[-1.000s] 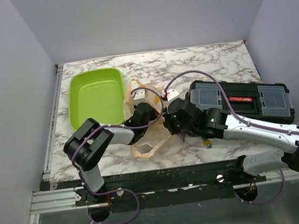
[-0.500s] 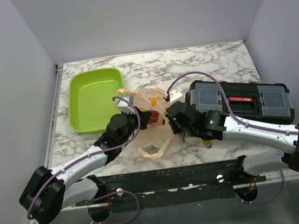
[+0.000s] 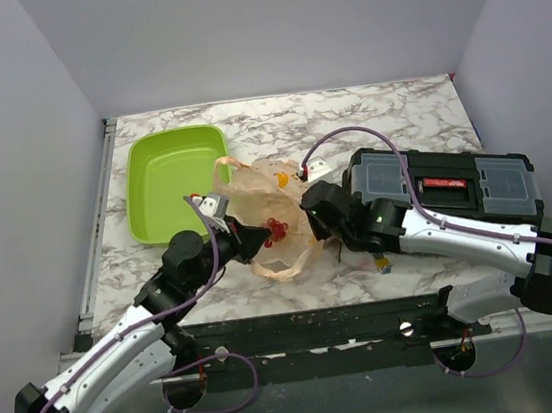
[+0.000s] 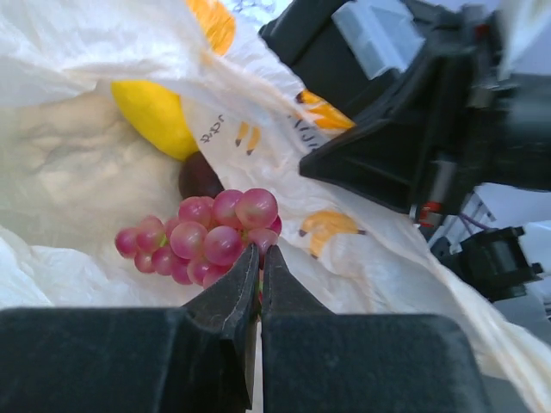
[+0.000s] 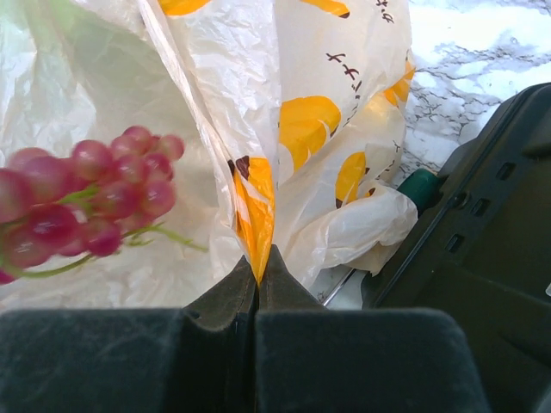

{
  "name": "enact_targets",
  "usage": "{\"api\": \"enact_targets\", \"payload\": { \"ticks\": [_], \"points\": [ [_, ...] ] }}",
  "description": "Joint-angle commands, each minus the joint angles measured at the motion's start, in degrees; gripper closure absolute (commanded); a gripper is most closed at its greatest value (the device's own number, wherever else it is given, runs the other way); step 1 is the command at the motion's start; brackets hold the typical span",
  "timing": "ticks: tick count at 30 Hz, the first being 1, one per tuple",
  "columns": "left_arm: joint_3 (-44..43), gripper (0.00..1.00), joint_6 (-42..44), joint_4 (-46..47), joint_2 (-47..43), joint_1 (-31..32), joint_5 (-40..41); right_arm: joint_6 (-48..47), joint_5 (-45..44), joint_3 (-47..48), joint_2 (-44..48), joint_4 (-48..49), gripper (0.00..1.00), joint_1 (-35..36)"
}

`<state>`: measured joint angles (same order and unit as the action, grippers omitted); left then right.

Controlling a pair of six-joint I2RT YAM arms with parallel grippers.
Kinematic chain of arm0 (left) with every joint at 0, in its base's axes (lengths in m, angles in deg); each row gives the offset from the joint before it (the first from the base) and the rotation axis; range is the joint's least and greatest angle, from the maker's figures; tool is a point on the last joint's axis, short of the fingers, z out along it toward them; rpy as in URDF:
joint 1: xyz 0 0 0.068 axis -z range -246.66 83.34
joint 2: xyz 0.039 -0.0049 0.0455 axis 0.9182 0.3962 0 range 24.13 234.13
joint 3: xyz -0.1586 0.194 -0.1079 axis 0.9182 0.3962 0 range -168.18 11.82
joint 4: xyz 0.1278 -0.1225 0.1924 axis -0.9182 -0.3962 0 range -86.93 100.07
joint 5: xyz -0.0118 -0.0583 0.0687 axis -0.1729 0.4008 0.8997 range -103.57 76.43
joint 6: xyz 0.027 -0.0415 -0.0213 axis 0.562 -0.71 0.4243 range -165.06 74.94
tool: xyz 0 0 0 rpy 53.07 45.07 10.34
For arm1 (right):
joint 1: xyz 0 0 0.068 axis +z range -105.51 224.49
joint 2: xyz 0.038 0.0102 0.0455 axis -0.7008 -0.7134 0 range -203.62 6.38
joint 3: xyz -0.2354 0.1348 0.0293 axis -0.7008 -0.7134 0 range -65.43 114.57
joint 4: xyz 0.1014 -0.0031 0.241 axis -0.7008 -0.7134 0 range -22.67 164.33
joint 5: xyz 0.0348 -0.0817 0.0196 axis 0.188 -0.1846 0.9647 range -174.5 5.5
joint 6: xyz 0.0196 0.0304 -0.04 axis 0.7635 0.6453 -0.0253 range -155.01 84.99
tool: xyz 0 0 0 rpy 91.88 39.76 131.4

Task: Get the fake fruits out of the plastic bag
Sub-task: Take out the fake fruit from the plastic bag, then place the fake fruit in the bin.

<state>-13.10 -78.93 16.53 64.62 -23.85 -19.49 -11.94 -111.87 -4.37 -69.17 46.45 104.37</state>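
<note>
The plastic bag [image 3: 259, 190] lies crumpled mid-table, peach-beige with orange prints. My left gripper [image 3: 257, 237] sits at the bag's near-left opening, shut on the stem of the dark red grape bunch [image 3: 276, 231]. In the left wrist view the grapes [image 4: 207, 237] hang just past the closed gripper [image 4: 259, 254], with the yellow fruit [image 4: 155, 116] deeper inside the bag [image 4: 77, 181]. My right gripper [image 5: 258, 258] is shut on a fold of the bag [image 5: 327, 112], and the grapes [image 5: 77, 206] show to its left. In the top view the right gripper [image 3: 311, 228] holds the bag's right side.
A lime-green tray [image 3: 177, 178] stands at the back left, touching the bag's far corner. A black toolbox [image 3: 445, 186] lies right of the bag, under the right arm. A green-handled tool [image 5: 419, 185] pokes out beside the toolbox [image 5: 482, 249].
The left gripper has closed on the grape stem and its arm has drawn back toward the near left, bringing the grapes to the bag's mouth. The right gripper keeps its hold.
</note>
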Motion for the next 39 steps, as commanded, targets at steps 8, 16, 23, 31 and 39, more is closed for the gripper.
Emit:
{"api": "enact_targets", "payload": {
  "ticks": [8,16,23,31,39],
  "points": [
    [-18.7,1.00,11.0,-24.8,-9.4,-0.5,5.2,-1.1,-0.4,1.7,-0.5,1.3,0.99,-0.5],
    [-36.2,1.00,21.4,-35.5,-4.1,-2.3,15.5,-0.4,-0.8,1.0,0.5,1.1,0.99,-0.6],
    [-47.9,1.00,27.6,-36.1,0.6,-4.7,25.6,0.2,-0.9,0.7,1.3,1.3,0.99,-0.6],
    [-46.7,1.00,30.5,-24.5,4.0,-10.2,38.4,0.0,-0.8,0.1,2.0,1.8,0.99,-0.6],
    [-48.9,1.00,21.9,-23.6,14.4,-25.5,27.0,-1.2,1.0,-0.3,3.0,2.9,0.99,-0.6]
  ]
}}
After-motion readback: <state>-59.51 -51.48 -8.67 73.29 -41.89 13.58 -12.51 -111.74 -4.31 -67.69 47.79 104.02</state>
